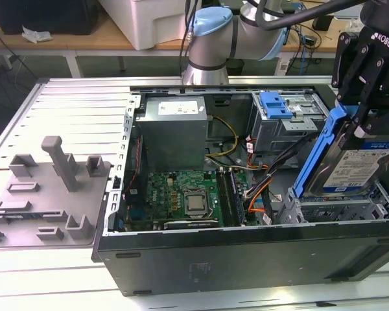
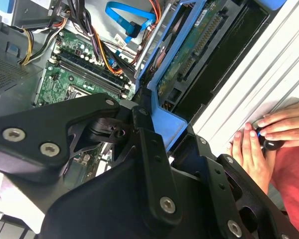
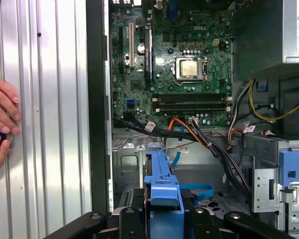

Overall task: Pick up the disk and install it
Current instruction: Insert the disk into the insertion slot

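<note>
Disk (image 1: 362,167) in pincer (image 1: 362,127); both wrist views show hands (image 2: 249,154).

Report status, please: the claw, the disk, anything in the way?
Claw shut on the disk. Disk on edge, tilted, lower end at the drive bay. Cables close beside the bay; a person's hand on the table, apart.

- Computer case (image 1: 246,262): black tower, laid on its side, side panel off, interior exposed.
- Motherboard (image 1: 175,191): green, flat on the case floor, with a processor socket (image 1: 196,204) near its middle and memory slots (image 3: 189,102) alongside.
- Power-supply box (image 1: 174,133): grey, just beyond the motherboard.
- Drive cage (image 1: 272,139): bare metal, to the exterior view's right of the power-supply box, with a blue plastic bracket (image 1: 275,105) on top.
- Cable bundle (image 1: 256,194): orange and black wires, between motherboard and drive cage.
- Fixture plate (image 1: 48,194): grey, with moulded blocks and one upright post, on the slatted metal table (image 1: 78,107) to the exterior view's left of the case.
</note>
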You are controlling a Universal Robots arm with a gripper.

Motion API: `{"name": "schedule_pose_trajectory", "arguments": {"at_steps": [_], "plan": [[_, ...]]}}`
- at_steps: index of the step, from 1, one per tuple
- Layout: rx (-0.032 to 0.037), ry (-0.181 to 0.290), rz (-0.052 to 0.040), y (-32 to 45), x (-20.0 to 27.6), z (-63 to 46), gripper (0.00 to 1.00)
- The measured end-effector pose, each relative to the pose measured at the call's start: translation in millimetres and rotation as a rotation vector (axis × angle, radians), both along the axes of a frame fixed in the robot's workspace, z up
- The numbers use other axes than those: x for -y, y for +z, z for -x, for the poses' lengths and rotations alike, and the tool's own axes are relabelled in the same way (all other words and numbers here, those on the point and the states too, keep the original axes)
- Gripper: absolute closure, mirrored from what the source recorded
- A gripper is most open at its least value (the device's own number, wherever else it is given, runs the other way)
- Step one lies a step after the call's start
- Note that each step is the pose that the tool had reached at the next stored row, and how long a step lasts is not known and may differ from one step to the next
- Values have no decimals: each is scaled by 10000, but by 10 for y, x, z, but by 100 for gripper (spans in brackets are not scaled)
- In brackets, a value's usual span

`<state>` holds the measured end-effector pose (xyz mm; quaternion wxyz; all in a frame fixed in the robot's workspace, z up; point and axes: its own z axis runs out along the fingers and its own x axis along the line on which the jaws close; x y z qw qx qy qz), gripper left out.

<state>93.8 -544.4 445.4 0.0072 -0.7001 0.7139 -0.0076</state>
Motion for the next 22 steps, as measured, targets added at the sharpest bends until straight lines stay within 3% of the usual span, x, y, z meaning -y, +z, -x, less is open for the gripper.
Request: {"name": "schedule_pose_trajectory", "arguments": {"at_steps": [22], "plan": [[0, 0, -1, -50, 0, 0, 63]]}}
